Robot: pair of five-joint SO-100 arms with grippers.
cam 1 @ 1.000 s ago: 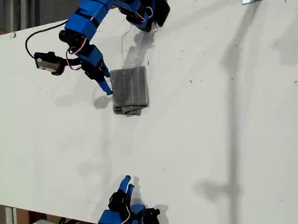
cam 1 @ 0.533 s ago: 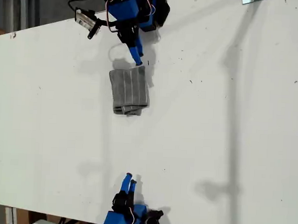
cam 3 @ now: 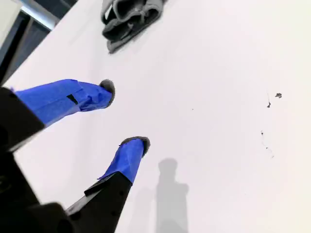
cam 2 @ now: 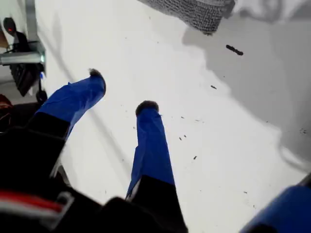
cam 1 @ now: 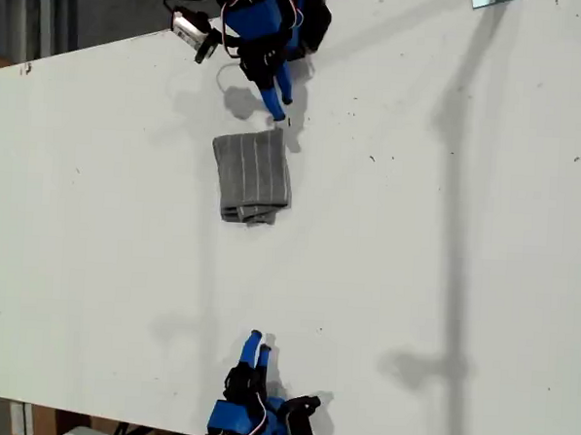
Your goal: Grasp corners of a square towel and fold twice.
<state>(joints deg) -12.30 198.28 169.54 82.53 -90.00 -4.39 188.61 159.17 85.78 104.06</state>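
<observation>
You only see part of the towel [cam 2: 194, 12] in both wrist views; the picture edge cuts it, and a corner of the folded towel stays in plain view.

My first gripper [cam 2: 121, 91] is hanging over the white table [cam 2: 218, 155]. Its two blue fingers [cam 2: 151, 145] are standing apart, and nothing is sitting between them. Their tips are looking dark and worn. Out past the tips, a bit of the grey towel [cam 2: 194, 9] is lying on the table, not touching the fingers. A small dark speck [cam 2: 234, 49] is lying near the towel. A grey shadow is falling across the table there.
</observation>
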